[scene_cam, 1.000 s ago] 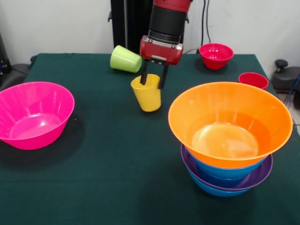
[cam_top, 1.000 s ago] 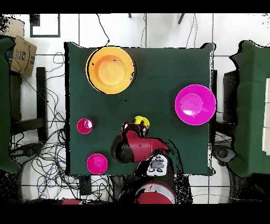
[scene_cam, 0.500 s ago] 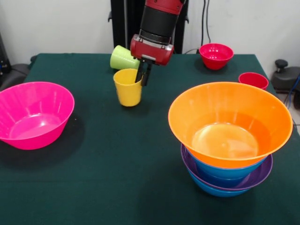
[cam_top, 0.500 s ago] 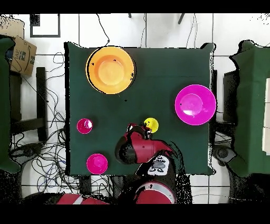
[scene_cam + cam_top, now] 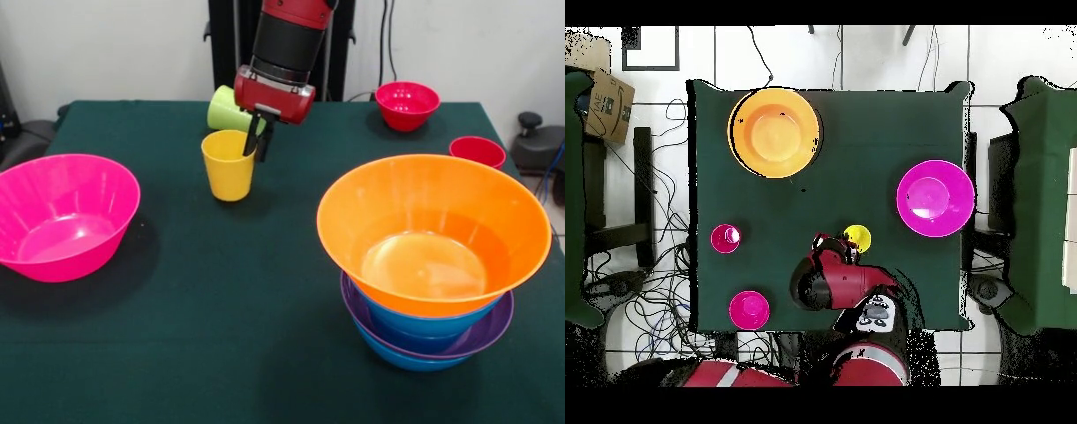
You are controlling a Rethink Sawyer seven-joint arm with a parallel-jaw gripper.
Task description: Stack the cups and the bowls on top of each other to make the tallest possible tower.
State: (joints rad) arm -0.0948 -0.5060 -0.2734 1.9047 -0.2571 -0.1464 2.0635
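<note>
Lying on its side just behind the yellow cup (image 5: pixel 228 164), the lime green cup (image 5: pixel 225 109) is crowding the gripper (image 5: pixel 259 143), whose fingers are pinching together on the yellow cup's rim as it is standing upright on the green table (image 5: pixel 221 300). Sitting at the front right, the tower (image 5: pixel 433 256) is holding blue and purple bowls under a wide orange bowl (image 5: pixel 433 225), empty inside. Resting empty at the left edge is the pink bowl (image 5: pixel 62 215); the small red bowl (image 5: pixel 407 104) and red cup (image 5: pixel 478 150) are occupying the far right. Open cloth is lying between cup and tower.
</note>
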